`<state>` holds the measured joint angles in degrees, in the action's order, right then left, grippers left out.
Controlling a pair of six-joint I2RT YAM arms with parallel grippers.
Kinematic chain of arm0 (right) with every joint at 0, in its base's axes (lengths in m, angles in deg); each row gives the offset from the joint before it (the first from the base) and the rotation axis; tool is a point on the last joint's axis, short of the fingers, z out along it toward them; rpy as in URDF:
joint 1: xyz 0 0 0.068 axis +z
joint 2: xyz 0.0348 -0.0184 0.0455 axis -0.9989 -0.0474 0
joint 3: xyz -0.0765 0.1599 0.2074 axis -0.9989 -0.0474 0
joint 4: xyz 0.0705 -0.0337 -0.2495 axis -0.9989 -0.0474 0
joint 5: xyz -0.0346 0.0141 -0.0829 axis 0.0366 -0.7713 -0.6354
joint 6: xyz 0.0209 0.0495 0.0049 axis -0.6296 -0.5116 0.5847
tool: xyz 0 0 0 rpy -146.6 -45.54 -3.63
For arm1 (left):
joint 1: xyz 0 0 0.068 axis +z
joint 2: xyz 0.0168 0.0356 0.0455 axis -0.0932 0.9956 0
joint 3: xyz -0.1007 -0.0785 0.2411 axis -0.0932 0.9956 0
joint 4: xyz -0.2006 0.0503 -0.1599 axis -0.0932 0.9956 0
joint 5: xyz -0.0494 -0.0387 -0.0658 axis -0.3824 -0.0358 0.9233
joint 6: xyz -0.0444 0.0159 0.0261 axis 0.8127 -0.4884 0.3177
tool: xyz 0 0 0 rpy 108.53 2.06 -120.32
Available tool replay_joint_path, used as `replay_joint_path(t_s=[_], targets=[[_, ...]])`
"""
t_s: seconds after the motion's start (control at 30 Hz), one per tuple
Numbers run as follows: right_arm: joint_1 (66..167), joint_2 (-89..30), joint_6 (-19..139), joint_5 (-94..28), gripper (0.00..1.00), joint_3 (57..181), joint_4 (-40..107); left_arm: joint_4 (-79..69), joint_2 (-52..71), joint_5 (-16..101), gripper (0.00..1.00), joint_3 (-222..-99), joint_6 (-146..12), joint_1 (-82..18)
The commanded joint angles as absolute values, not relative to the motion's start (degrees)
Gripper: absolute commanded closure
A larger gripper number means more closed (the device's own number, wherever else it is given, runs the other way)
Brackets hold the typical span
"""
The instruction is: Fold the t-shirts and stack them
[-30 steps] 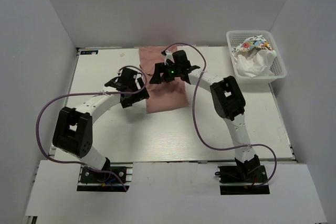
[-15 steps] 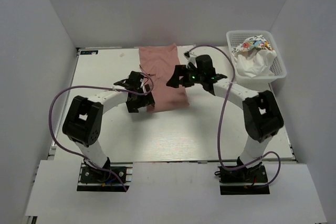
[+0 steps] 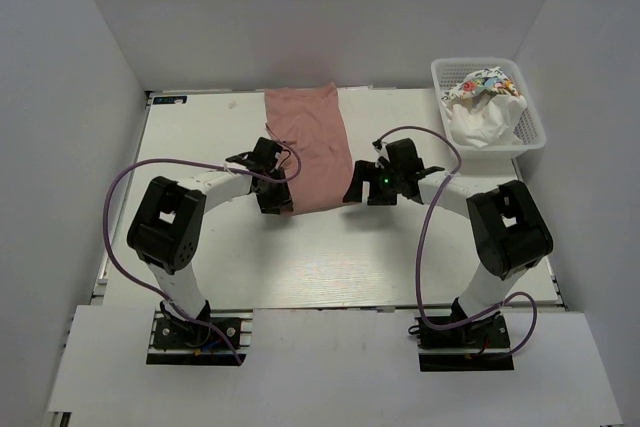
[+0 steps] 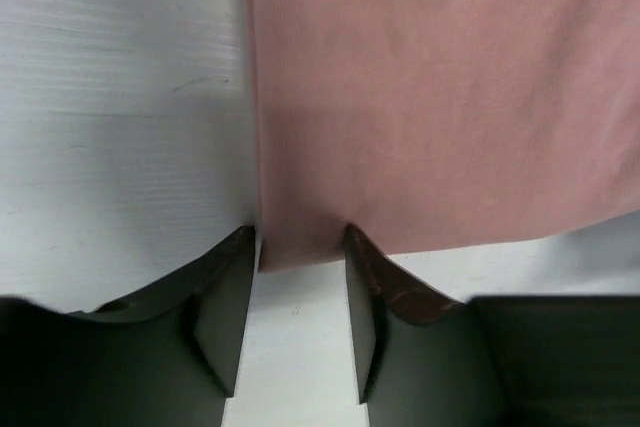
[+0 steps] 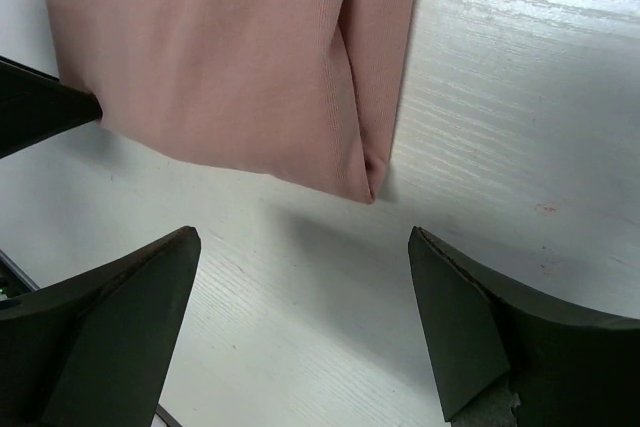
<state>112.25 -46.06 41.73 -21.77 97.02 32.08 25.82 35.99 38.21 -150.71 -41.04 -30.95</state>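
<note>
I'm seeing the pink t-shirt (image 3: 308, 147) lying lengthwise toward the worktop's far edge. Left end effector (image 4: 297, 247) is straddling its near-left corner, grip unclear. Right end effector (image 5: 302, 237) is gaping open by the near-right.

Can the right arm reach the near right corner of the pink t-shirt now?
Probably yes. The right gripper is open and just short of that corner of the pink t-shirt, with only bare table between them.

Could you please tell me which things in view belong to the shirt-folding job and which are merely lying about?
Belongs to the job:
- pink t-shirt, lying on the table
- white t-shirt and printed t-shirt, crumpled in the white lattice basket

Merely lying about:
- the white lattice basket itself
</note>
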Motion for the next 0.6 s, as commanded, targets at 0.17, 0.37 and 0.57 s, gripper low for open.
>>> replay_joint_path(t_s=[0.17, 0.37, 0.57], targets=[[111.8, -49.1, 39.3, -19.7, 0.11, 96.9, 35.8, 24.2, 37.8, 39.1, 0.66, -149.9, -41.2, -31.3], [111.9, -52.2, 37.5, -19.2, 0.29, 97.6, 38.1, 24.8, 38.9, 38.1, 1.0, -149.3, -41.2, -31.3], [112.0, -53.6, 36.8, -20.4, 0.66, 98.4, 40.1, 25.3, 38.9, 37.4, 1.0, -149.3, -41.2, -31.3]])
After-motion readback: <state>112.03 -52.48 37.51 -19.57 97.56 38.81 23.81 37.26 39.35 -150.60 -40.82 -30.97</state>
